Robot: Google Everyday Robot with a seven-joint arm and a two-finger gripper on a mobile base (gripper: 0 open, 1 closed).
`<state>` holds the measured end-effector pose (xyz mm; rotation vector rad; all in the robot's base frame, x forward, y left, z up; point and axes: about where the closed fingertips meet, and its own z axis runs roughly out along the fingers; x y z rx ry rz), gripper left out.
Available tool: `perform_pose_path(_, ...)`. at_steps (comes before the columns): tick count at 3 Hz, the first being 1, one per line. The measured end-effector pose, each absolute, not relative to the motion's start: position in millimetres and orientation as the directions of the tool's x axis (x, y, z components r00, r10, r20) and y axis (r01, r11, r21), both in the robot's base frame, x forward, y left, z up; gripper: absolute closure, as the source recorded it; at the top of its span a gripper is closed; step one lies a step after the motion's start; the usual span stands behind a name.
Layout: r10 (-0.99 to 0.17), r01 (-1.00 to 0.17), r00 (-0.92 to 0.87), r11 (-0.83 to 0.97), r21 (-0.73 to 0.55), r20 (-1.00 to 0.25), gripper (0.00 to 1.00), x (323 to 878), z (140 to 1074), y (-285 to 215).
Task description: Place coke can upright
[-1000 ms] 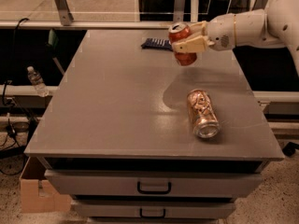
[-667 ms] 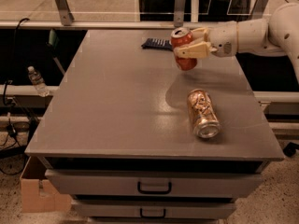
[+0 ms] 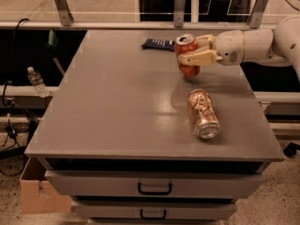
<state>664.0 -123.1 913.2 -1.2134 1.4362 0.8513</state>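
Camera view, gripper: the gripper (image 3: 190, 50) reaches in from the right edge over the far right part of the table (image 3: 117, 107), at about mid-height of the coke can.
Camera view, pincer state: the two fingers are opening around the coke can (image 3: 187, 55), one finger (image 3: 197, 58) across its near side and the other behind it, letting the can go.
Camera view, coke can: it stands upright, silver top up, within the gripper, near the far edge of the table and just beside a dark blue packet (image 3: 158, 44).
Camera view, contact with table: the base looks to be at or just above the surface. From this angle I cannot tell whether it rests on the table.
Camera view, other can: a gold-tan patterned can (image 3: 203, 114) lies on its side nearer the front, apart from the coke can. It is not the task's thing.
Camera view, surroundings: drawers (image 3: 154, 189) below the tabletop, a cardboard box (image 3: 35, 191) on the floor at left, and a water bottle (image 3: 36, 81) left of the table.
Progress, done: the can was grasped and turned upright.
Progress, left: in my judgement, seating the base flat, opening the fingers fully and drawing away without tipping it.
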Motion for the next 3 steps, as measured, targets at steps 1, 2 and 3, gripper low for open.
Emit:
perform_pose_path(1,-0.225,-0.969,0.034,0.233,-0.088,-0.974,0.36,658.7,908.8,-124.0)
perform_pose_path(2,-0.212,-0.97,0.029,0.232,-0.079,-0.977,0.12,656.3,904.4,-123.3)
perform_pose_path(3,-0.206,-0.965,0.029,0.25,-0.082,-0.978,0.0,653.0,904.0,-127.6)
